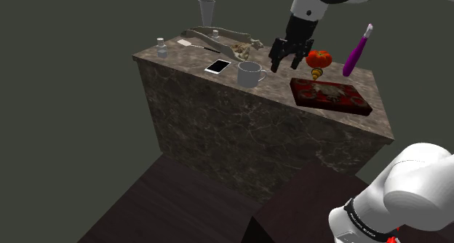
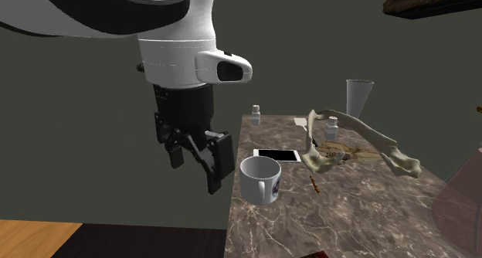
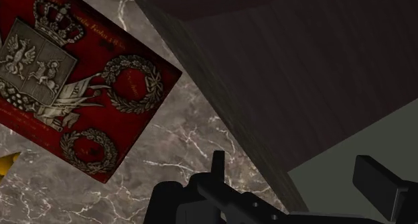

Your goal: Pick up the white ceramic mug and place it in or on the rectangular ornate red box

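The white mug stands upright on the marble counter, handle toward the red box. The flat red box with silver crests and wreaths lies near the counter's right end in the shoulder view. My black gripper hangs open in the air just off the counter's front edge, between mug and box, holding nothing. In the second exterior view the gripper is left of the mug and higher than its rim. In the wrist view the box lies off to one side of the spread fingers, which are just off the counter's edge.
A red tomato-like ornament and a purple object stand behind the box. A phone, a pale bone-like piece, a glass and a small bottle sit beyond the mug. Dark floor lies below.
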Robot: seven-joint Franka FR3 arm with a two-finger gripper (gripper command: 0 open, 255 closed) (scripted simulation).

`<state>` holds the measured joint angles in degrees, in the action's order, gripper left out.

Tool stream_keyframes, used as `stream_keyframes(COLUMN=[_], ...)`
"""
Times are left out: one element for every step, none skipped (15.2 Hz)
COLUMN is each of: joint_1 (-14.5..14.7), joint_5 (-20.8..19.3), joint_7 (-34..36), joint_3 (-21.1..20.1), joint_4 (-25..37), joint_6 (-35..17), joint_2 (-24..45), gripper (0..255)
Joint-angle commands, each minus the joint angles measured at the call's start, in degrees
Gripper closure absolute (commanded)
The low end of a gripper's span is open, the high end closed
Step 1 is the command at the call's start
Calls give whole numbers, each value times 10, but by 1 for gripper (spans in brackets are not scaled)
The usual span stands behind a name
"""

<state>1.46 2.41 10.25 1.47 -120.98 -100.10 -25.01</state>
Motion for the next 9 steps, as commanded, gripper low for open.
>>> stream_keyframes(joint_1=[0,1,1,1,1,1,2,2,3], joint_5=[-6,-9,-12,-16,-19,-23,-27,-31,-35], joint_7=[4,6,8,10,12,14,16,19,21], joint_3=[-4,-6,-8,-9,-11,-13,-14,-15,-16], joint_4=[28,43,59,75,92,110,129,149,170], joint_6=[-13,-20,-25,-30,-34,-37,-40,-42,-43], joint_2=[43,66,88,111,133,156,179,202,225], gripper=[0,0,0,0,0,0,0,0,0])
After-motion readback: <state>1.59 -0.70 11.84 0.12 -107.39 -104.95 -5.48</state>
